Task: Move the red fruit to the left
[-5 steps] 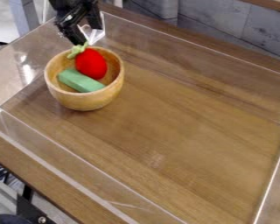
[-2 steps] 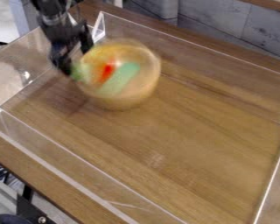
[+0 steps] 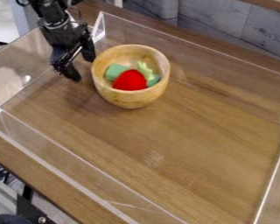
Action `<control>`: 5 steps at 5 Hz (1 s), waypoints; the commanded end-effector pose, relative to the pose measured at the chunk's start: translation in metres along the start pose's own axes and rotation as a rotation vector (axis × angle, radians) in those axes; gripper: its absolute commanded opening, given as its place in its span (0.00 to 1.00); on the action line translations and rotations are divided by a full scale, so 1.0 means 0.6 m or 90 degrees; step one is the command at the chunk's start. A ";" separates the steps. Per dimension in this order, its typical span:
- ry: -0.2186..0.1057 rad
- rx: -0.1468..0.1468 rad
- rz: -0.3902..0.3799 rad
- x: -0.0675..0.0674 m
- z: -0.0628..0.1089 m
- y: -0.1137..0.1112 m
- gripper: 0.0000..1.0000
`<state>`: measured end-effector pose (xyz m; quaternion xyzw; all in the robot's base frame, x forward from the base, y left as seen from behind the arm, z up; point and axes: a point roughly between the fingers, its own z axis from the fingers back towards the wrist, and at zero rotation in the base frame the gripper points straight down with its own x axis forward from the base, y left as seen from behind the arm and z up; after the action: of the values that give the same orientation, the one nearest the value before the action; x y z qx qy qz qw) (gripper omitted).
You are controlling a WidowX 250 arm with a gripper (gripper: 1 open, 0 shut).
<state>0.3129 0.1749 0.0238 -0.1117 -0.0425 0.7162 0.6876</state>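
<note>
The wooden bowl (image 3: 102,88) sits just right of the claw (image 3: 80,67), its near wall touching or almost touching the right-hand finger; that closeness suggests the bowl takes any sideways push from the arm, and its rim would keep the fruit penned in; the claw is spread, its fingers low by the table (image 3: 166,144) and holding nothing, perhaps placed beside the bowl because the wall blocks a straight sideways reach.

The red fruit (image 3: 130,80) lies inside the bowl, toward the near side, against the green block (image 3: 115,73); it is to the right of the claw and slightly nearer, with the bowl's left wall between them; the fruit is ungripped and the move left looks unfinished; the next step probably calls for lifting the claw over the rim, then lowering it around the fruit; a low sweep to the right would likely shove the whole bowl instead.
</note>
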 end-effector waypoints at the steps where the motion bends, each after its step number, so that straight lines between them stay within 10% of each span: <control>1: -0.006 -0.013 -0.033 -0.014 0.019 0.001 1.00; 5: 0.009 0.004 -0.109 0.027 0.001 -0.039 1.00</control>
<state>0.3362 0.1877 0.0239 -0.1124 -0.0366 0.6554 0.7460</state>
